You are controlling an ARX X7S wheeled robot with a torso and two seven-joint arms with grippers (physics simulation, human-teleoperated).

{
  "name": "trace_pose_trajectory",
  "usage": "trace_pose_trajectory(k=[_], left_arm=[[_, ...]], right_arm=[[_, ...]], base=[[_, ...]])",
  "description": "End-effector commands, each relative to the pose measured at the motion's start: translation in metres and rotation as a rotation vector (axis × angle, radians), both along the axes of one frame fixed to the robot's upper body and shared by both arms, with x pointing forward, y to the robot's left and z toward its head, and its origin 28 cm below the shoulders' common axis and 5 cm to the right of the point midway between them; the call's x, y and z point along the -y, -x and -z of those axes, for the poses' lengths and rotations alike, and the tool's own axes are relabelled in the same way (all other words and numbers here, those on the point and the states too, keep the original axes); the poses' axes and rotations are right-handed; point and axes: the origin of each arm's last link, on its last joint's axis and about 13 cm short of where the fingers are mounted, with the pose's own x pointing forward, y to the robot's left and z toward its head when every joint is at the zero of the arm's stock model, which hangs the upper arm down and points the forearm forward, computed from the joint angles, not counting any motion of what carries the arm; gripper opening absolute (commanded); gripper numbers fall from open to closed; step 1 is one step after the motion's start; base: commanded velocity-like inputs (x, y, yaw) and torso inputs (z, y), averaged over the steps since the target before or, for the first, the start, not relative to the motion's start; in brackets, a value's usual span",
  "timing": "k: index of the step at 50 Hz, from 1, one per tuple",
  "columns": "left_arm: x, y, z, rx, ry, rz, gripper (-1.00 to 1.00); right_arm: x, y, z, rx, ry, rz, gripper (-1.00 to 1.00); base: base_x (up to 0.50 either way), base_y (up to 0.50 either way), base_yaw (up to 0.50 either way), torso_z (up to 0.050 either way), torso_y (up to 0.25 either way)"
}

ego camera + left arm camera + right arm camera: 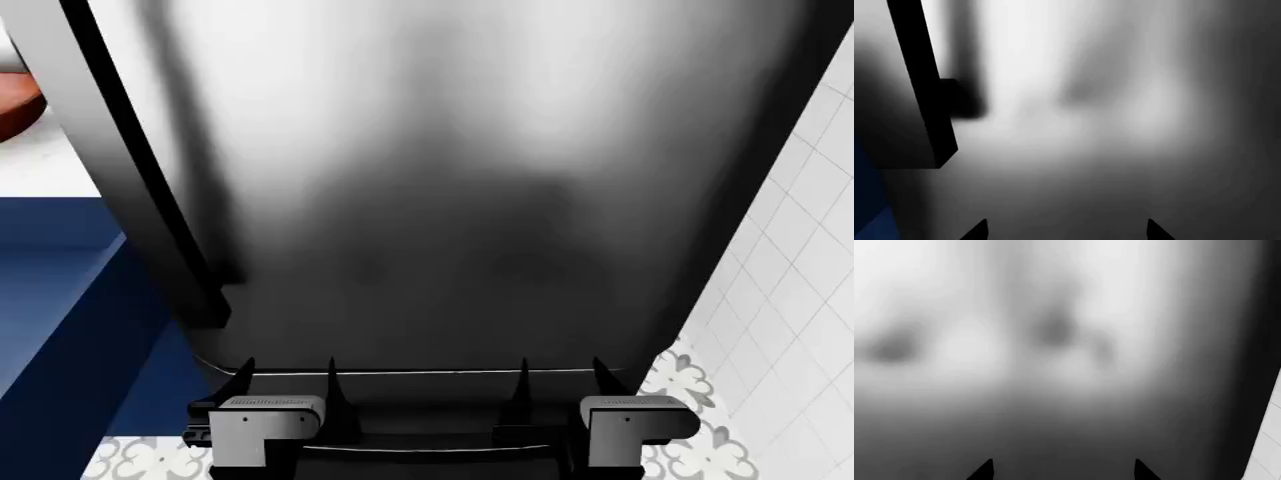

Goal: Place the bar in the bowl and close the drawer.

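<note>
Bar: we cannot find it in any view; where it lies we cannot tell.

Bowl: only a reddish-brown curved edge point(16, 100) shows at the far left of the head view, on a white counter point(47, 165). We take it for the bowl's rim.

Drawer: the navy-blue mass point(67, 330) at the near left of the head view looks like the open drawer, its blue inside facing up. A sliver of the same blue shows in the left wrist view point(874, 220). Its front and handle are out of sight.

Left gripper: point(284, 385) low in the head view, two dark fingertips spread apart with nothing between them, pointing at the steel face.

Right gripper: point(558, 382) beside it to the right, likewise spread wide and empty.

Appliance: a tall brushed-steel front point(454, 200), likely a fridge, fills the middle of all three views; a black vertical handle point(140, 180) runs down its left side. Both grippers sit just in front of it.

Surroundings: white tiled wall point(787, 260) to the right, patterned floor tiles point(694, 385) near the robot.

Step in hand: in our judgement neither part of the task has begun; we are facing the wrong thing.

Next move: we would turn or shift left until bowl and drawer are in view, then look for the bar.
</note>
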Motion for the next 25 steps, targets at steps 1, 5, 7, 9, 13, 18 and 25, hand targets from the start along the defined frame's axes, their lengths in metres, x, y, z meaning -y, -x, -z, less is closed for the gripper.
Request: trace_pose_trajectory(k=[1, 5, 7, 9, 13, 18, 25], left_arm=[[0.000, 0.000, -0.001, -0.002, 0.005, -0.003, 1.00], [0.000, 0.002, -0.006, 0.000, 0.015, -0.007, 1.00], [0.000, 0.002, -0.008, -0.004, 0.012, -0.009, 1.00], [0.000, 0.002, -0.014, 0.001, 0.008, -0.014, 1.00], [-0.001, 0.002, -0.024, 0.006, -0.002, -0.018, 1.00], [-0.002, 0.003, -0.040, 0.036, -0.001, -0.011, 1.00], [-0.001, 0.009, -0.066, 0.045, -0.014, 0.016, 1.00]], right_arm=[[0.000, 0.001, -0.002, 0.002, -0.003, 0.001, 1.00], [0.001, 0.005, -0.009, 0.016, -0.006, 0.002, 1.00], [0.003, 0.006, -0.013, 0.023, 0.001, 0.004, 1.00], [0.003, 0.006, -0.019, 0.031, 0.008, 0.007, 1.00], [0.003, 0.005, -0.032, 0.052, 0.024, 0.002, 1.00], [0.002, 0.002, -0.048, 0.080, 0.036, -0.005, 1.00], [0.003, 0.000, -0.068, 0.107, 0.066, 0.003, 1.00]], base=[[0.00, 0.00, 0.00, 0.000, 0.000], [0.00, 0.00, 0.00, 0.000, 0.000], [0.00, 0.00, 0.00, 0.000, 0.000], [0.00, 0.00, 0.00, 0.000, 0.000], [0.00, 0.00, 0.00, 0.000, 0.000], [0.00, 0.00, 0.00, 0.007, 0.000], [0.00, 0.00, 0.00, 0.050, 0.000]])
